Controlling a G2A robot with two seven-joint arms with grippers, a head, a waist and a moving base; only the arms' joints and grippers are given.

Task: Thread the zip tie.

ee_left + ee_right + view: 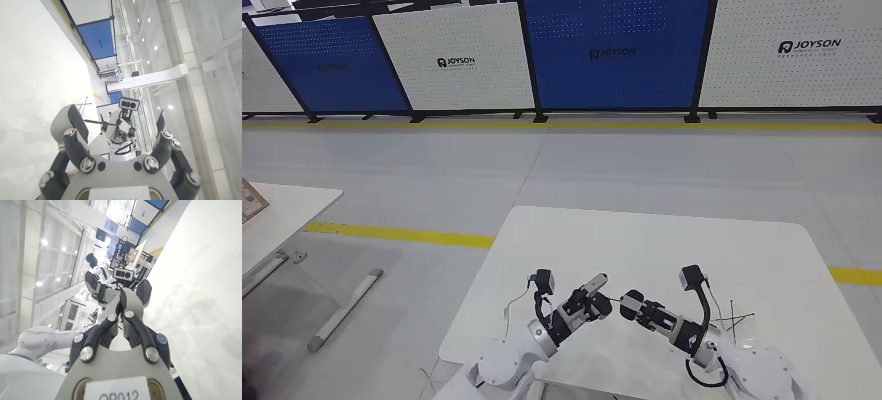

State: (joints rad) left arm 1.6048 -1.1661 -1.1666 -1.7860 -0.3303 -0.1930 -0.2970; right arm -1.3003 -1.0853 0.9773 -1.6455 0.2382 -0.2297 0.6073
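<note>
Black zip tie (92, 121) clamped in right tool (120, 298), left tool (117, 113) agape, table (662, 235) edges distant

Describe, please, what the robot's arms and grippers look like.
The left arm and right arm are white with rounded shells and black sections. The left gripper and right gripper each have a grey base plate, black links with silver screws, grey fingers with black pads and a white label. A black cable loops beside the right arm.

A white table (642, 240) carries a few loose black zip ties (734, 318) on its near right part.
</note>
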